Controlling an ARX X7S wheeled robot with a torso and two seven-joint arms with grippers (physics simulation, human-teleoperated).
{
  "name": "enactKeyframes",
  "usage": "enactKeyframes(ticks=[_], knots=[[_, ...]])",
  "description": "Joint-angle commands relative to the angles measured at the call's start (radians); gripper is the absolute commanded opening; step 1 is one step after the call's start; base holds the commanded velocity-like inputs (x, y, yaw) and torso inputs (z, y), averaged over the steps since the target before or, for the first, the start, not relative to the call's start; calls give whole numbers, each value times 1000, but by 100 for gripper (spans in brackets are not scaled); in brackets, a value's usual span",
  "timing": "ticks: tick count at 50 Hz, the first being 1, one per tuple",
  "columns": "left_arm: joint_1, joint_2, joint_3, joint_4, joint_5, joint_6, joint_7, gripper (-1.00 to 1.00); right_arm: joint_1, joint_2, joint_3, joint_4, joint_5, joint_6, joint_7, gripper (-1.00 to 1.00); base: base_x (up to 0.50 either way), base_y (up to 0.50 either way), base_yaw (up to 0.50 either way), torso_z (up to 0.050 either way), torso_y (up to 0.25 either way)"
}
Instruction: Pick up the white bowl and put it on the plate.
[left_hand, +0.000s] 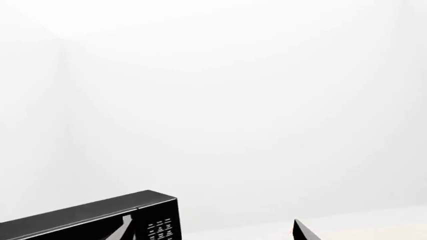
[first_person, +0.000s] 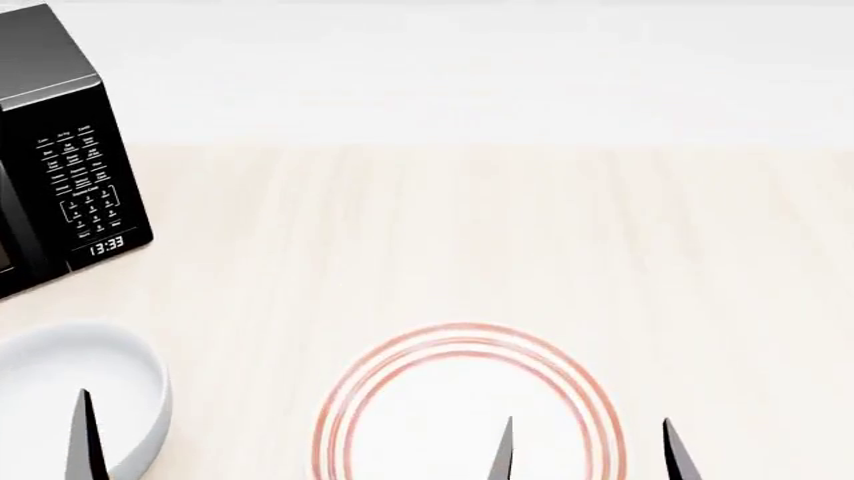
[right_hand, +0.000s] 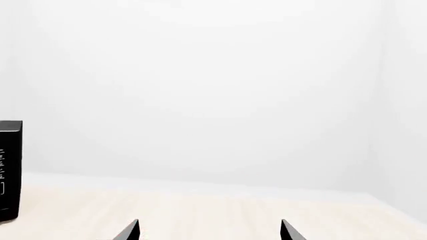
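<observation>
The plain white bowl (first_person: 60, 375) sits at the near left of the light wood table in the head view. The plate (first_person: 441, 400), white with thin red rings, lies to its right at the near middle. My left gripper (left_hand: 213, 232) is open and empty. One of its fingertips (first_person: 87, 440) shows over the bowl in the head view. My right gripper (first_person: 590, 455) is open and empty above the plate's right side, and also shows in the right wrist view (right_hand: 208, 232). Neither wrist view shows the bowl or the plate.
A black microwave (first_person: 67, 170) stands at the far left of the table (first_person: 534, 220), with its keypad facing right. It also shows in the left wrist view (left_hand: 100, 220) and the right wrist view (right_hand: 10, 170). A white wall runs behind the table.
</observation>
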Motion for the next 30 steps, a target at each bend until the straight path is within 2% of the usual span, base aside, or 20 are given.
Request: enactKeyframes(ticks=[1, 4, 7, 9, 11, 12, 13, 16, 20, 25, 26, 27, 28, 29, 30], knots=[[-3, -3, 5, 65, 15, -77, -5, 100, 2, 9, -9, 7, 3, -2, 6, 100, 0, 0, 0, 0, 0], [-9, -4, 2, 126, 28, -152, 0, 100, 3, 11, -11, 6, 2, -1, 9, 100, 0, 0, 0, 0, 0], [-39, 6, -31, 237, 8, -324, 22, 100, 1, 12, -12, 7, 3, -8, 13, 100, 0, 0, 0, 0, 0], [-57, 4, -34, 274, 15, -383, 29, 100, 1, 13, -15, 8, 3, -9, 13, 100, 0, 0, 0, 0, 0], [-73, 64, -69, 292, 82, -415, 113, 100, 1, 15, -15, 7, 3, -9, 15, 100, 0, 0, 0, 0, 0], [-87, 160, -125, 292, 151, -413, 234, 100, 1, 15, -15, 7, 5, -10, 15, 100, 0, 0, 0, 0, 0], [-99, 196, -154, 292, 169, -411, 285, 100, 1, 16, -15, 7, 6, -10, 16, 100, 0, 0, 0, 0, 0], [-157, 197, -223, 292, 150, -468, 311, 100, 3, 17, -20, 19, 6, -16, 16, 100, 0, 0, 0, 0, 0], [-316, 198, -341, 292, 150, -613, 400, 100, 5, 19, -25, 18, 8, -15, 17, 100, 0, 0, 0, 0, 0], [-457, 197, -376, 292, 269, -753, 518, 100, 5, 22, -28, 21, 11, -20, 19, 100, 0, 0, 0, 0, 0], [-507, 163, -346, 289, 346, -842, 547, 100, 5, 22, -30, 24, 11, -22, 19, 100, 0, 0, 0, 0, 0], [-510, 160, -346, 272, 347, -842, 539, 100, 6, 23, -31, 25, 11, -21, 19, 100, 0, 0, 0, 0, 0], [-497, 164, -367, 219, 318, -804, 526, 100, 6, 24, -32, 26, 10, -20, 20, 100, 0, 0, 0, 0, 0], [-638, 111, -451, 69, 268, -948, 569, 100, 6, 25, -33, 35, 11, -22, 19, 100, 0, 0, 0, 0, 0], [-744, 98, -498, -81, 257, -1098, 598, 100, 7, 25, -31, 43, 15, -23, 19, 100, 0, 0, 0, 0, 0]])
